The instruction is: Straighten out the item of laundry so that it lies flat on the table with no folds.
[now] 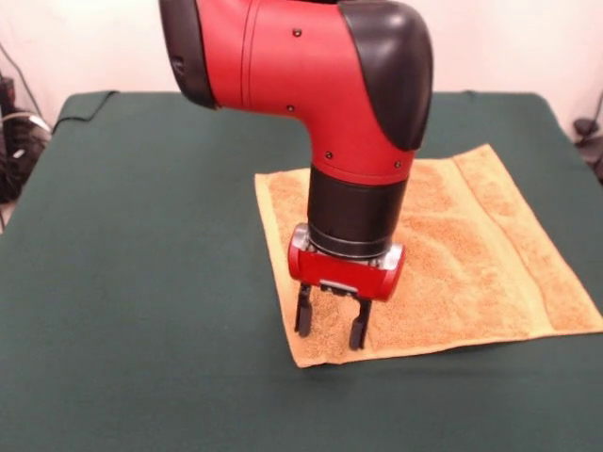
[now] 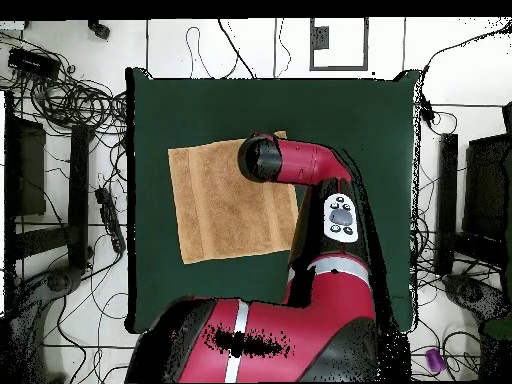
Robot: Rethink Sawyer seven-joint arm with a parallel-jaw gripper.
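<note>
Orange-tan terry, just one towel (image 1: 452,254) here, spread out pretty much flat on the dark green table (image 1: 141,282), and I can't spot any readable writing or label on it from either view. The one red and black claw (image 1: 331,325) hangs right over the towel's near corner in the front view, fingers apart and gripping nothing, with the rest of the towel stretching away behind and to the side of it.

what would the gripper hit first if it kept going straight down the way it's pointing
Most likely the towel: the open gripper points down over its near corner area, apparently just above the cloth, though the exact gap is unclear.
</note>
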